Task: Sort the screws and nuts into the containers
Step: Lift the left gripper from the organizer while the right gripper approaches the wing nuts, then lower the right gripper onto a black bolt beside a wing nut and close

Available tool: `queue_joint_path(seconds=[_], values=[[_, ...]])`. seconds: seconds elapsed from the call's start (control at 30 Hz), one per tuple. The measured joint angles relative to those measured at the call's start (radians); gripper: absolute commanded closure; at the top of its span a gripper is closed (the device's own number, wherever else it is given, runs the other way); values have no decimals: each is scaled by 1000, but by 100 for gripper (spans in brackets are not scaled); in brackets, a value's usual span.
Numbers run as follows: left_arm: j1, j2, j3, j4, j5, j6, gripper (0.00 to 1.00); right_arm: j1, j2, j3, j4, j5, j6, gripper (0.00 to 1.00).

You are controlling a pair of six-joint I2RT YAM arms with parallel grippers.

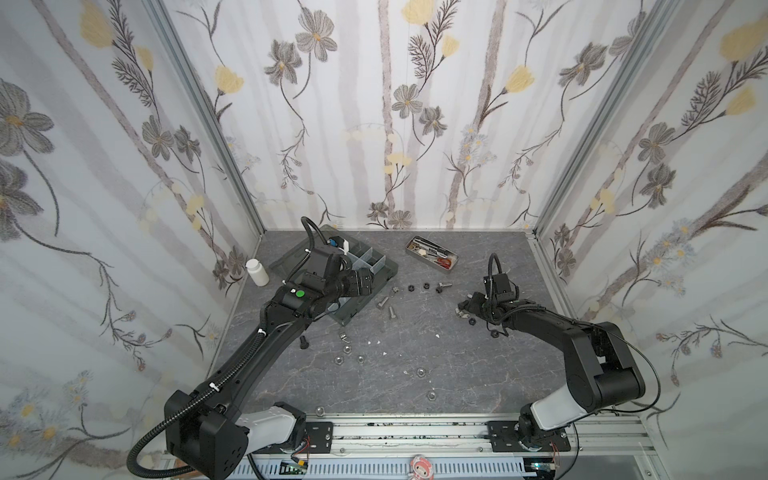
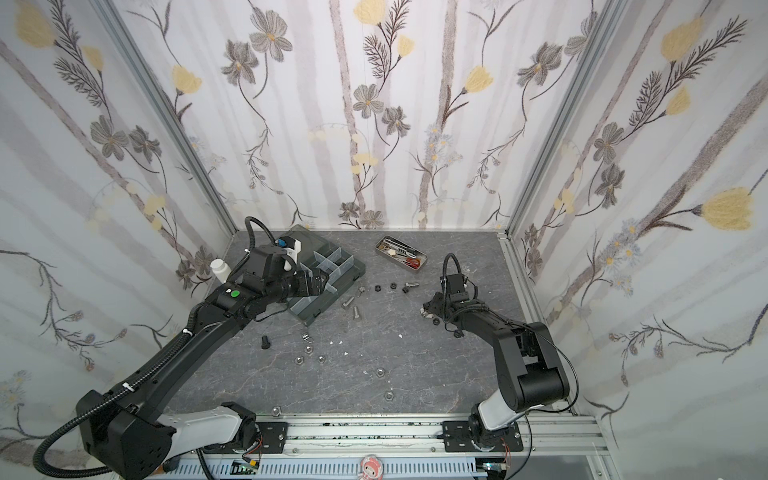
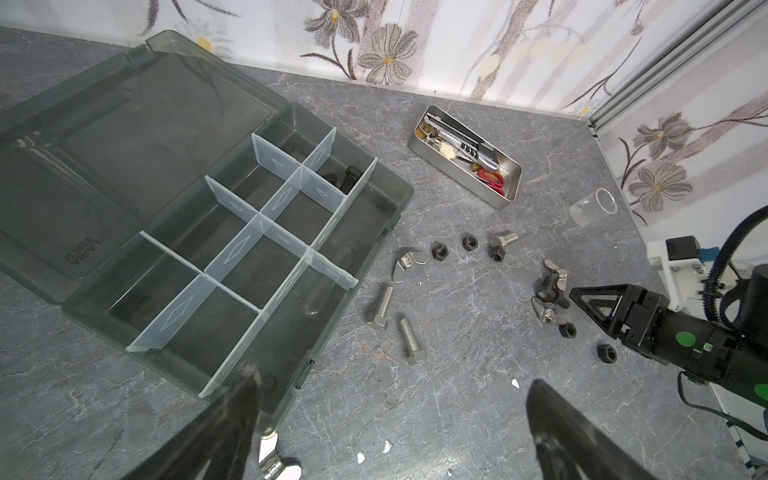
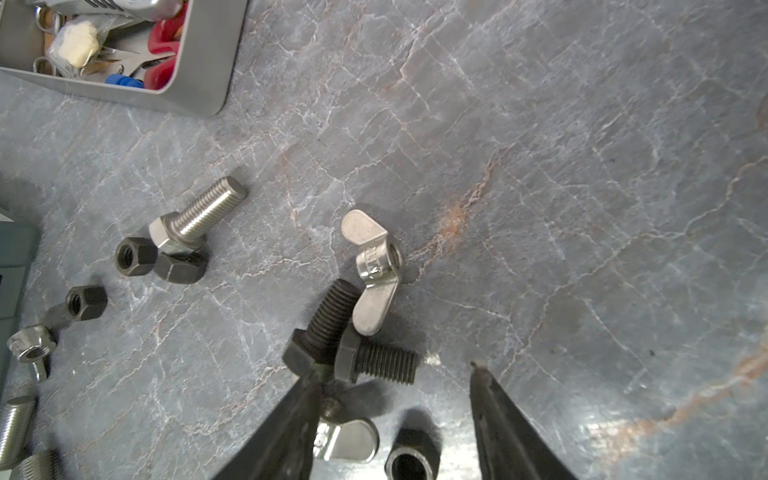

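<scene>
The dark grey organizer box point(image 1: 388, 272) point(image 3: 397, 199) lies open at the back left, its containers split by whitish dividers; one holds two black screws point(image 3: 347, 179). My left gripper point(image 1: 362, 282) point(image 3: 392, 380) hangs wide open and empty over the box's near edge. Two silver screws point(image 1: 386, 307) point(image 3: 384, 305) and black nuts point(image 1: 418, 286) point(image 3: 438, 251) lie right of the box. My right gripper point(image 1: 462, 309) point(image 4: 397, 370) is open low over a cluster. There, two black screws point(image 4: 376, 362) lie at its fingertips, with a silver wing nut point(image 4: 374, 266) and a black nut point(image 4: 411, 457).
A metal tin point(image 1: 451, 266) of tools sits at the back. A white bottle point(image 1: 257, 272) stands by the left wall and a clear glass cup point(image 3: 594, 205) lies near the right wall. Silver nuts point(image 1: 421, 372) and a black screw point(image 1: 303, 341) are scattered in front.
</scene>
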Motion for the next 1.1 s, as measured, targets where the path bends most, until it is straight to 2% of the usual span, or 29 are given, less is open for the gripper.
queue_joint_path(seconds=[0.23, 0.63, 0.83, 1.1], values=[[0, 0, -24, 8, -2, 1, 0, 0, 38, 9, 13, -3, 14, 47], [0, -10, -40, 15, -2, 6, 0, 12, 92, 49, 10, -17, 14, 48], [0, -14, -41, 16, -3, 12, 0, 17, 107, 62, 7, -17, 14, 57], [1, -18, -48, 19, -6, 15, 0, 22, 126, 75, 1, -17, 14, 59]])
